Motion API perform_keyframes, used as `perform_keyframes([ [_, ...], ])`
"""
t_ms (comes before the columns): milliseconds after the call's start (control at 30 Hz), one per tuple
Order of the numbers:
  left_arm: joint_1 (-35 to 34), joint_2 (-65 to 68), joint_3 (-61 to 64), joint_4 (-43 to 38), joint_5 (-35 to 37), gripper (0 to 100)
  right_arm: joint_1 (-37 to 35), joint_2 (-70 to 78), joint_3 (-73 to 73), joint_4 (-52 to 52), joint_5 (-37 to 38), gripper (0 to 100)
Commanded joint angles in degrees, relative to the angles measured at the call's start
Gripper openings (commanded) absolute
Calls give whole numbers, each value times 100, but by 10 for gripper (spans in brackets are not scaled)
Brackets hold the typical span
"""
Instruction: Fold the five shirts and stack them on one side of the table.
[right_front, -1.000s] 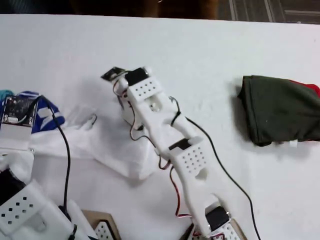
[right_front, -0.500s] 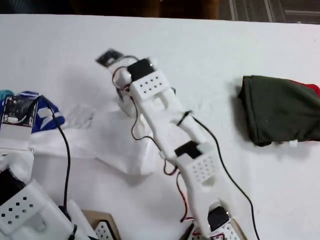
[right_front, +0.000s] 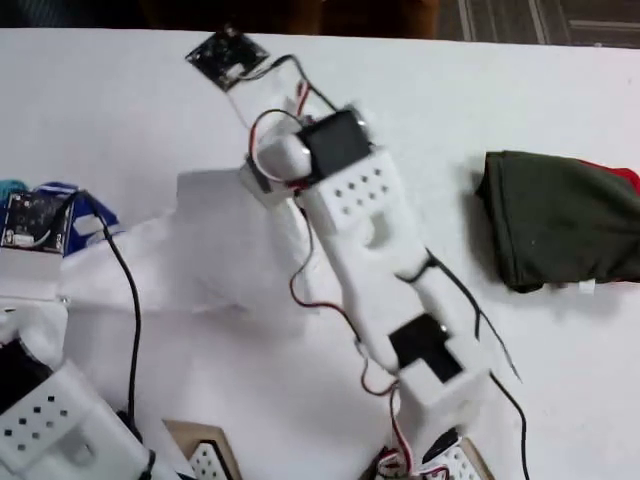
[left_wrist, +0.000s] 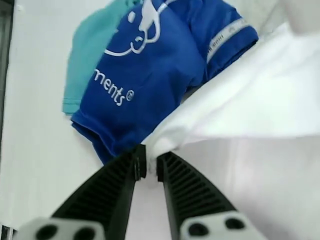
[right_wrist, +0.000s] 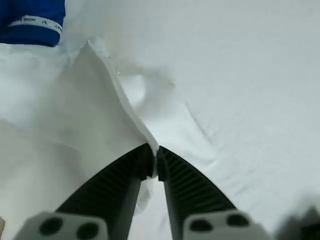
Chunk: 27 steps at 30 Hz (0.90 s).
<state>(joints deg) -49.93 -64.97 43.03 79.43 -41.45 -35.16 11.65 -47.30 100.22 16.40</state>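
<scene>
High view, five shirts (right_front: 560, 220), white shirt (right_front: 220, 262) in left pincer (left_wrist: 151, 167), right pincer (right_wrist: 154, 162)

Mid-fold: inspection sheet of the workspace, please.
Surface: white table, shirts at both ends.
Job's things: white shirt left of centre, partly lifted; blue shirt over teal shirt at the left edge; dark green shirt folded on red shirt at the right.
Clutter: nothing seen.
End effectors: left end effector shut on the white shirt's edge; right end effector shut on a raised fold of it.
Cables: black cable along the left arm; red wire along the right arm.
Surroundings: dark floor beyond the far edge.
</scene>
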Motion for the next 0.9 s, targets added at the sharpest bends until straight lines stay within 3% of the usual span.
perform_keyframes([
  [0,-18,-554,-145,-62,281,25,48,-840,-18,127,-53,19],
  [533,-53,-3675,-92,-70,404,25,136,-2993,-18,127,-70,19],
  [867,-44,-3938,-831,-62,1459,25,1525,-4268,-18,127,-70,19],
])
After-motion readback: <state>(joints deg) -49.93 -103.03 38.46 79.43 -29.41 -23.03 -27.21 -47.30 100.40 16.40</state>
